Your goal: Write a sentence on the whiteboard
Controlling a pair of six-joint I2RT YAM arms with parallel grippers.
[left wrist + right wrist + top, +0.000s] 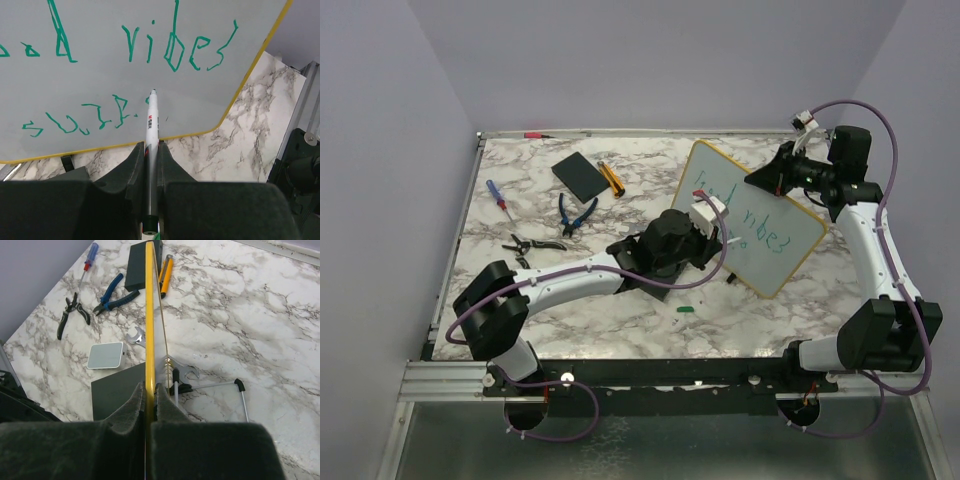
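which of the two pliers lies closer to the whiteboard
The blue-handled pliers. The black-handled pair lies further left, away from the board.

we see a white marble-patterned table (620,325). beyond the left claw (708,222) and off to its left lie a black slab (580,176) and, just beside it, an orange-handled knife (611,178). further left of that claw lie blue-handled pliers (576,213), black pliers (532,244) and a screwdriver (498,195). on its near side sits a small green object (686,310). ahead of the right claw (148,388), left in its view, we find a pale pad (105,355), a dark slab (117,390) and a wrench (136,336); right in its view, a second wrench (182,369).
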